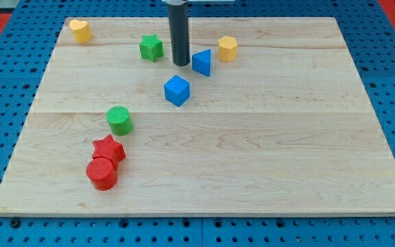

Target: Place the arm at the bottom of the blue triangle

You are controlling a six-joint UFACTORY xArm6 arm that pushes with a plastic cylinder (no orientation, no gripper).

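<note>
1. Nearest the view's bottom, a red cylinder point(102, 173) touches a red star point(108, 148) on the wooden board point(252, 158).
2. Toward the view's top sits the blue triangle point(202, 62), a small upright wedge.
3. No gripper shows; my tip point(181, 64) holds nothing and stands just beside the triangle's left.

My tip point(181, 64) rests on the board, the dark rod standing upright.
</note>
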